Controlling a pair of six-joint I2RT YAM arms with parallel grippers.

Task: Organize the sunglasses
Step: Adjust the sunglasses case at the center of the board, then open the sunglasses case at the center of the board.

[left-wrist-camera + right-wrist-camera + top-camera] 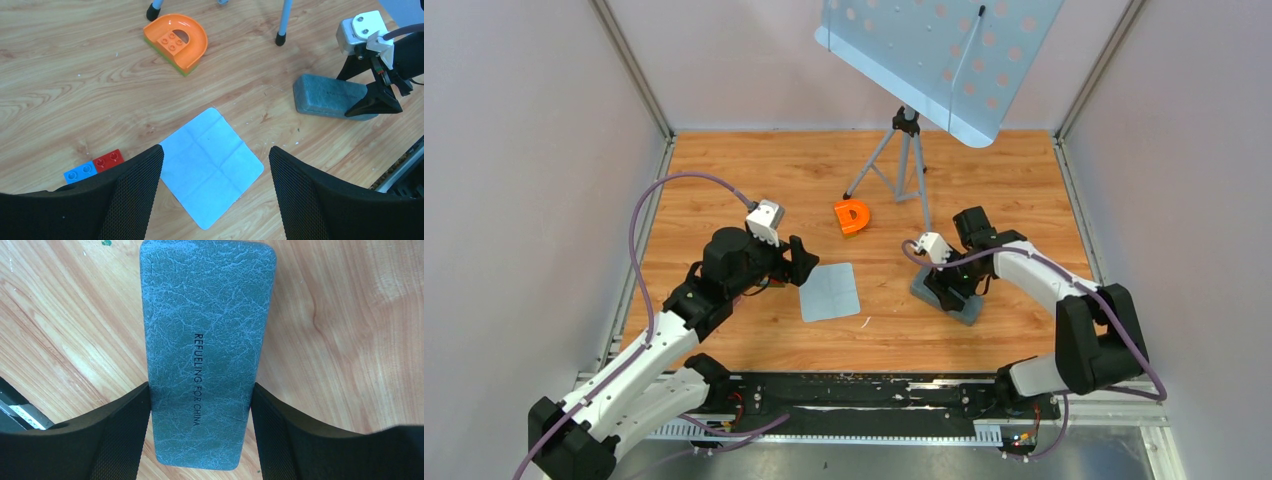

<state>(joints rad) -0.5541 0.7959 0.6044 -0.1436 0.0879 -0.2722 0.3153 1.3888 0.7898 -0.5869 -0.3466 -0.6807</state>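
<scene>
The sunglasses are not visible in any view. The oblong grey case (964, 306) lies closed on the wood at the right and also shows in the left wrist view (327, 95). My right gripper (951, 285) straddles it, and in the right wrist view (200, 432) both fingers press on the long sides of the case (207, 330). The blue-grey square cloth (830, 291) lies flat at the middle. My left gripper (804, 262) is open and empty just left of it, with the cloth (212, 160) seen between its fingers (135, 195).
An orange D-shaped block (852, 216) sits behind the cloth and shows in the left wrist view (176, 41). A tripod stand (904, 160) carrying a perforated blue plate (934, 50) stands at the back. A red brick (109, 160) and a blue brick (80, 172) lie by my left fingers.
</scene>
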